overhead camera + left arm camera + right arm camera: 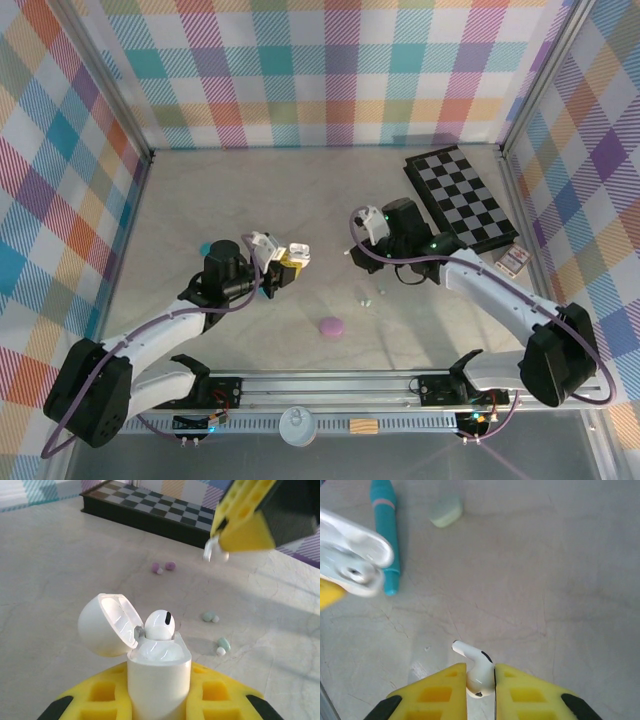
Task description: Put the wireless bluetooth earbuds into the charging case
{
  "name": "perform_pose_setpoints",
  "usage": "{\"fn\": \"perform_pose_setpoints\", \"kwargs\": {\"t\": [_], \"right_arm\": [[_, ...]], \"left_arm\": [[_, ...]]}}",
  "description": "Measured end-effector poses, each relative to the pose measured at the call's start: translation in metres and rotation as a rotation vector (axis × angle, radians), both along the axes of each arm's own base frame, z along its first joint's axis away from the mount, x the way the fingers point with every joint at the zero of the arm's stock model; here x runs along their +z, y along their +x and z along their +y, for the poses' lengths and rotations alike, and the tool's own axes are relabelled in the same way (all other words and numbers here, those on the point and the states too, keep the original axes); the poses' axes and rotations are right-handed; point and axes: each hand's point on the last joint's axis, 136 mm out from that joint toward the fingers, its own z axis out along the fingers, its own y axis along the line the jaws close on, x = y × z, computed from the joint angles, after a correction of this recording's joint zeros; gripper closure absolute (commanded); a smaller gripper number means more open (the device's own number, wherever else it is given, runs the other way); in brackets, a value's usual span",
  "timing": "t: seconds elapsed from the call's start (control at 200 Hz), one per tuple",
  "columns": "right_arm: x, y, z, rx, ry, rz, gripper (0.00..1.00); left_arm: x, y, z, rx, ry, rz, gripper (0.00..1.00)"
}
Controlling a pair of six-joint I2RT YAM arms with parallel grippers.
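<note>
My left gripper (288, 262) is shut on an open white charging case (159, 672), held upright with its lid (106, 624) tipped back to the left. One white earbud (160, 624) sits in the case's far slot. My right gripper (480, 674) is shut on a second white earbud (477, 667), stem pointing up-left, above the bare table. In the left wrist view that right gripper (216, 550) hangs high at the upper right, well apart from the case. Two mint earbuds (209, 616) and two purple earbuds (163, 567) lie loose on the table.
A purple case (331, 327) rests near the front middle. A teal cylinder (387, 535) and a mint case (446, 510) lie at the left. A checkerboard (465, 197) and a small card pack (513, 262) sit at the back right.
</note>
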Motion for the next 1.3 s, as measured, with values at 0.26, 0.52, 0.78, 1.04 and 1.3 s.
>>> {"fn": "perform_pose_setpoints", "kwargs": {"t": [0.26,0.52,0.78,1.04,1.3], "right_arm": [[0.033,-0.004,0.018,0.11,-0.078,-0.157,0.82],[0.03,-0.017,0.039,0.214,-0.108,-0.211,0.82],[0.024,-0.025,0.06,0.278,-0.125,-0.247,0.82],[0.03,-0.029,0.078,0.32,-0.108,-0.277,0.83],[0.028,-0.028,0.086,0.329,-0.105,-0.28,0.83]], "left_arm": [[0.006,-0.008,-0.015,-0.094,-0.017,0.015,1.0],[0.01,-0.016,-0.021,-0.142,-0.037,0.035,1.0],[0.01,-0.014,-0.023,-0.141,-0.048,0.062,1.0],[0.01,-0.013,-0.023,-0.135,-0.055,0.08,1.0],[0.013,-0.012,-0.024,-0.133,-0.059,0.078,1.0]]}}
